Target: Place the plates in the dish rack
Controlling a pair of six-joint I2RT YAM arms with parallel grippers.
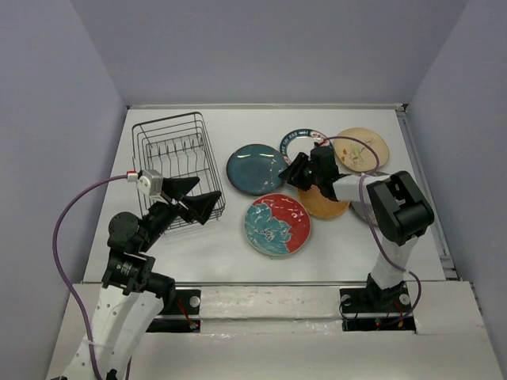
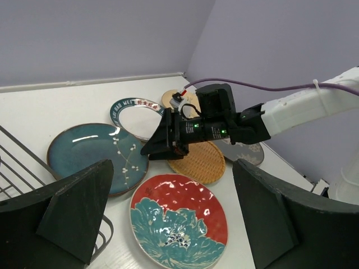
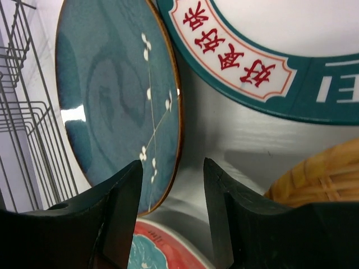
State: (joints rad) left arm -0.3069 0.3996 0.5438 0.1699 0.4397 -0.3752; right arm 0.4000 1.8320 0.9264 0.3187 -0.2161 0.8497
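Observation:
The wire dish rack (image 1: 174, 162) stands at the back left, its prongs bare. Six plates lie flat right of it: dark teal (image 1: 256, 169), white with patterned rim (image 1: 303, 145), cream floral (image 1: 361, 149), orange woven-look (image 1: 325, 202), red-and-teal (image 1: 277, 224), and grey (image 2: 247, 151), mostly hidden under my right arm. My right gripper (image 1: 297, 172) is open and low over the table. In the right wrist view the gripper (image 3: 171, 168) straddles the teal plate's (image 3: 112, 101) right rim. My left gripper (image 1: 196, 202) is open and empty by the rack's front right corner.
The white table (image 1: 214, 253) is walled at the back and both sides. My right arm (image 1: 400, 207) reaches across the orange and grey plates. A purple cable (image 1: 67, 214) loops left of my left arm. The rack's wires (image 3: 28, 112) show in the right wrist view.

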